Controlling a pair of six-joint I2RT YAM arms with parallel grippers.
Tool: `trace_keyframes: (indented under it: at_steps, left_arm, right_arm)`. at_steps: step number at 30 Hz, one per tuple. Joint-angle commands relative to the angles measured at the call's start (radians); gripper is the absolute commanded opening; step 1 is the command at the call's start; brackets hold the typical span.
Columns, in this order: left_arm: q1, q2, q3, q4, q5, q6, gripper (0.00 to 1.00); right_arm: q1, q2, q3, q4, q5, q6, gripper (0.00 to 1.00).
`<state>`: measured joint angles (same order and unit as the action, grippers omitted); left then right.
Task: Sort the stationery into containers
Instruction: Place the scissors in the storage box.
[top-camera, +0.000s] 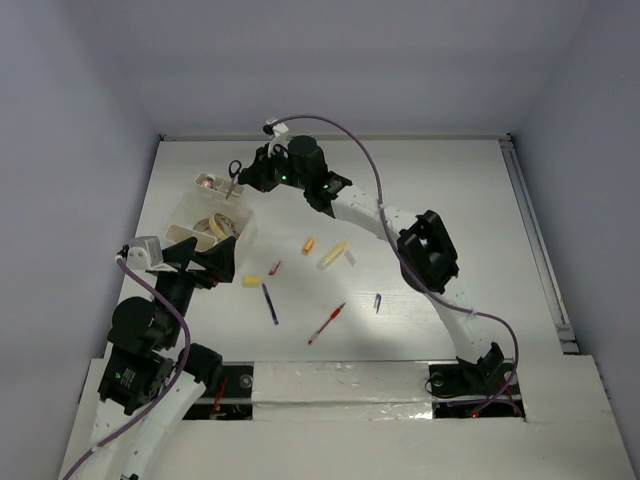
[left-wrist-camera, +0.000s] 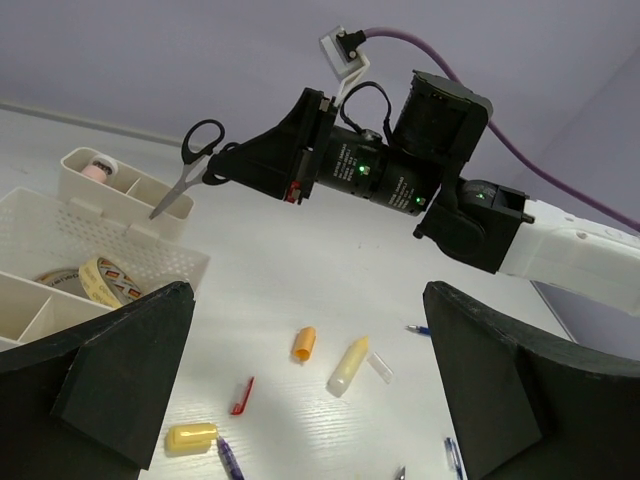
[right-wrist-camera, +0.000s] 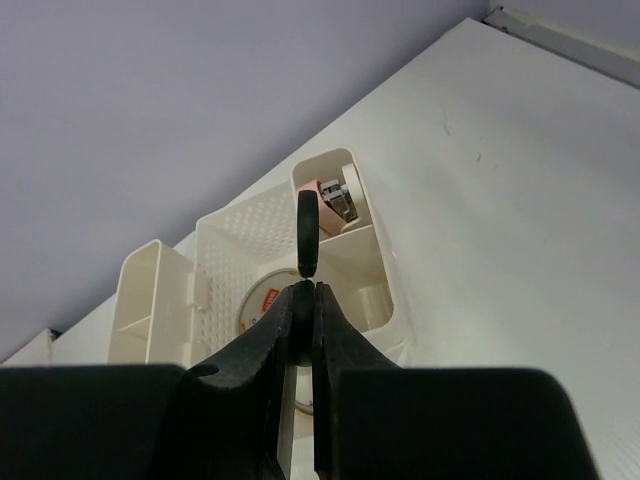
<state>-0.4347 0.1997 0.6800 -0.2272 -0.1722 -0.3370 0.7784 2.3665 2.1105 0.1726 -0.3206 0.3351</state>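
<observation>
My right gripper (top-camera: 246, 177) reaches to the far left and is shut on the black handle of the scissors (top-camera: 232, 182), which hang blades down over the whitish divided containers (top-camera: 190, 207). In the right wrist view the fingers (right-wrist-camera: 285, 330) pinch the handle (right-wrist-camera: 307, 235) above the perforated basket (right-wrist-camera: 235, 245), which holds tape rolls (right-wrist-camera: 262, 300). My left gripper (top-camera: 222, 263) is open and empty, just in front of the containers. On the table lie an orange bit (left-wrist-camera: 304, 343), a cream tube (left-wrist-camera: 348, 365), a red clip (left-wrist-camera: 242, 395), a yellow cap (left-wrist-camera: 190, 437) and a blue pen (top-camera: 270, 303).
A red pen (top-camera: 327, 322) and a small blue bit (top-camera: 377, 301) lie nearer the front. A small end box (left-wrist-camera: 112, 182) holds a pink item (left-wrist-camera: 94, 171). A clear cap (left-wrist-camera: 380, 368) lies by the cream tube. A raised rail (top-camera: 535, 240) runs along the table's right edge.
</observation>
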Motion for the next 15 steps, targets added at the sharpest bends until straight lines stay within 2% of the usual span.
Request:
trace_keyframes:
  at_steps: [1,11,15]
  left_arm:
    - [0.005,-0.003,-0.007,0.052,0.016,0.016,0.99]
    - [0.005,-0.005,-0.007,0.052,0.019,0.018,0.99]
    - [0.005,-0.005,-0.007,0.055,0.022,0.018,0.99]
  right_arm:
    - [-0.019,-0.096,-0.056,0.162,-0.052,0.062,0.00]
    - [-0.050,-0.118,-0.087,0.220,-0.069,0.122,0.00]
    - [-0.050,-0.084,-0.043,0.174,-0.061,0.105,0.00]
